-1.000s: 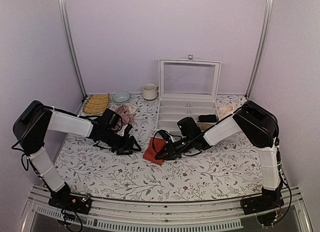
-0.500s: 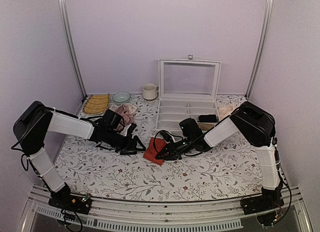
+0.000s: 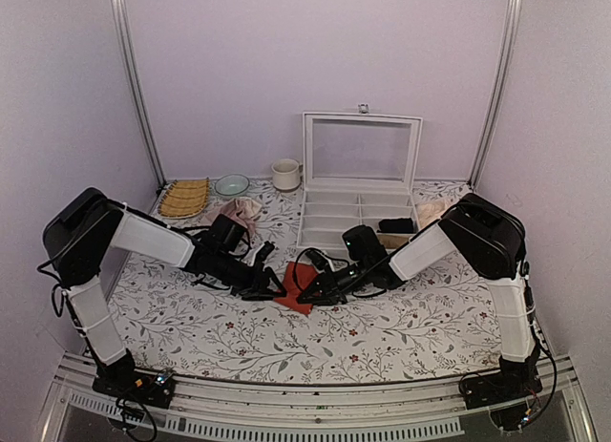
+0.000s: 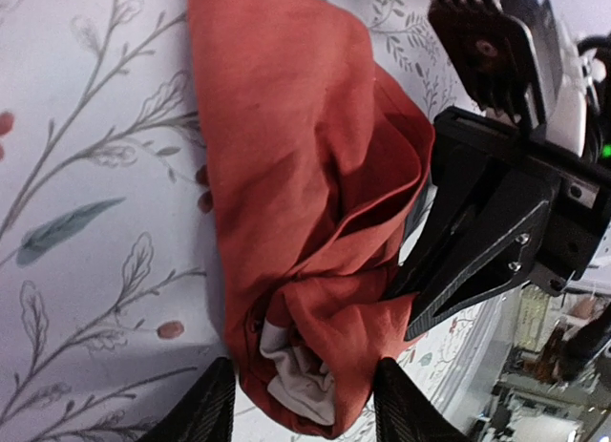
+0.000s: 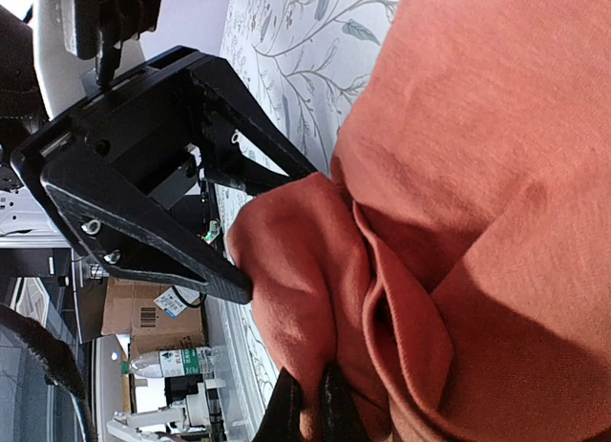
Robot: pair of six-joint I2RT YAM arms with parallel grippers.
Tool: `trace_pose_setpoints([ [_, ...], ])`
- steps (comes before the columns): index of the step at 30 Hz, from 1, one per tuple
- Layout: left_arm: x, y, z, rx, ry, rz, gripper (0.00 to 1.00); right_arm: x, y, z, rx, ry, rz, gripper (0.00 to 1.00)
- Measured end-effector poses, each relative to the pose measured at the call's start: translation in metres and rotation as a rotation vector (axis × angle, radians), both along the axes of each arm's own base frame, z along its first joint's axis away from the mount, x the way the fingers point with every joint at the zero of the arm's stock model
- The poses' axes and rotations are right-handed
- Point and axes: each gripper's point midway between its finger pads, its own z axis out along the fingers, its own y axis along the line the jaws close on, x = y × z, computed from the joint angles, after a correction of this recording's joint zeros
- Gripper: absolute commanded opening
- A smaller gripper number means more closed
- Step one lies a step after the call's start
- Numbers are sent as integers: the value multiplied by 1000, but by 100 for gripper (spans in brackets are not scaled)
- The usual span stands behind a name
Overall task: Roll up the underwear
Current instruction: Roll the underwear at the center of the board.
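The underwear (image 3: 292, 284) is being seen lying bunched on the flowered table (image 3: 382, 337), near the middle, in front of the open white box (image 3: 358, 208). It is being approached from both sides: the left gripper (image 3: 272, 287) is being held low at its left edge, the right gripper (image 3: 304, 295) at its right edge, the two tips close to each other across the red cloth.

In the left wrist view, the underwear (image 4: 305, 194) is being shown as a crumpled red-orange heap, with a bit of cream waistband (image 4: 296, 380) peeking out at the near end. That near end is being straddled by the left fingers (image 4: 212, 404), which are being held apart, one on each side of the bundle. Whether their pads are touching the cloth cannot be told. The right gripper (image 4: 406, 304) is being seen from the far side, its tip buried in a fold.

From the right wrist view, a ridge of the underwear (image 5: 458, 175) is being pinched between the right fingers (image 5: 286, 409), which are clenched tight on the fabric. The left gripper (image 5: 263, 227) is being seen just beyond, one fingertip against the raised fold.
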Motion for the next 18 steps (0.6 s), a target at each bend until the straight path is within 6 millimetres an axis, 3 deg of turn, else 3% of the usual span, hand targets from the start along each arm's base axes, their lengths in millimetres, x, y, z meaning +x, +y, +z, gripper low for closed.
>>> trace_pose_setpoints([
  [6, 2, -4, -4, -10, 1, -18, 45, 0, 0, 0, 0, 0, 0, 0],
  [9, 1, -4, -4, -11, 1, -21, 39, 0, 0, 0, 0, 0, 1, 0],
  [18, 3, -8, -6, -14, 9, -37, 3, 0, 0, 0, -2, 4, 2, 0],
])
